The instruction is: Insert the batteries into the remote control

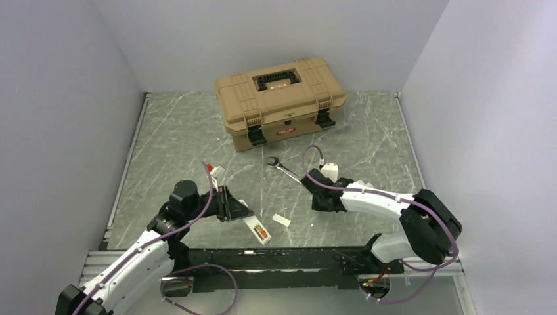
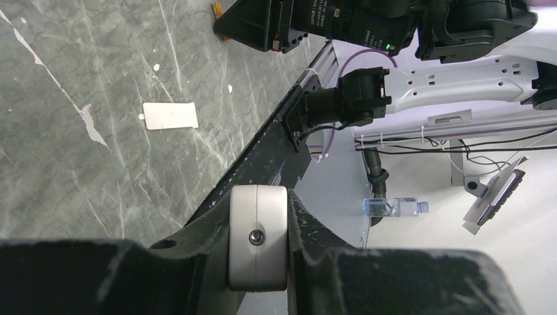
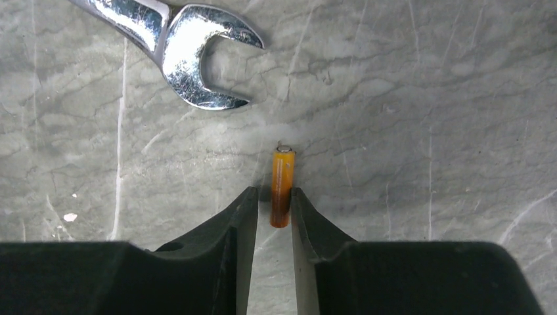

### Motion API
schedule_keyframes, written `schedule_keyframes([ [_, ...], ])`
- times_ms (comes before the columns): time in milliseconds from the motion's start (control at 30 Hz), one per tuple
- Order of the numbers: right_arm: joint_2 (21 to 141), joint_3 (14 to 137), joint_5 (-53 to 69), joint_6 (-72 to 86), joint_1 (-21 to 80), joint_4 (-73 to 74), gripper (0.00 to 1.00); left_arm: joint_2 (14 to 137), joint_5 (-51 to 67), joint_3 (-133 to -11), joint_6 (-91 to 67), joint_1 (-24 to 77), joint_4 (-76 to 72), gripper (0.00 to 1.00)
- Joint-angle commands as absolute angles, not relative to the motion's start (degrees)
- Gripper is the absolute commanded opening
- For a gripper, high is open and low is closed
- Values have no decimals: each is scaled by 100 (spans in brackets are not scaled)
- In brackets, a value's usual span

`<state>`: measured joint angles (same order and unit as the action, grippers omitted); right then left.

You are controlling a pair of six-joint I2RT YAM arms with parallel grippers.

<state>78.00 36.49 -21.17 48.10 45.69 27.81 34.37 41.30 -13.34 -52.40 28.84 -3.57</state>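
While the left fingers point(image 2: 203, 244) were clamped on one end of the remote control point(image 1: 257, 228), it lay out toward the front edge of the bench point(image 1: 197, 131) with its orange-brown recess facing up. A flat white battery cover point(image 2: 170, 115) lay on the bench just beside it, so the compartment appeared to be open already. The recess was too small in view to tell whether any battery sat in it.

Well to the right, the right fingers point(image 3: 230, 230) stood slightly apart, astride the near end of an orange battery point(image 3: 282, 187). The battery lay on the bench near the open head of a steel wrench point(image 3: 190, 59). A sliver of bench showed beside the battery, so it did not look gripped. Lifting it, carrying it across, seating it and refitting the cover seemingly remained.
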Motion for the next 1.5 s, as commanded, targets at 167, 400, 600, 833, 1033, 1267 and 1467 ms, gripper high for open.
schedule_keyframes([
  [167,8033,3721,-2030,5092,4770,3647,28,3403,4236,-1477,-5291,2856,-570,0],
  [400,8045,3604,-2054,5226,4784,3599,26,3389,4245,-1475,-5258,2853,-519,0],
  [600,8052,3564,-2108,5332,4786,3620,16,3439,4261,-1490,-5255,2855,-555,0],
  [833,7939,3514,-2083,5326,4786,3577,0,3438,4245,-1482,-5250,2856,-547,0],
  [1033,7118,3534,-2059,4835,5007,3340,0,3390,4226,-1440,-5261,2854,-547,0],
  [1267,5067,3130,-795,3222,5402,1700,0,3360,4225,-1424,-5389,2834,-662,0],
  [1467,4112,3001,904,2203,5417,954,0,3238,4182,-1441,-5363,2835,-550,0],
])
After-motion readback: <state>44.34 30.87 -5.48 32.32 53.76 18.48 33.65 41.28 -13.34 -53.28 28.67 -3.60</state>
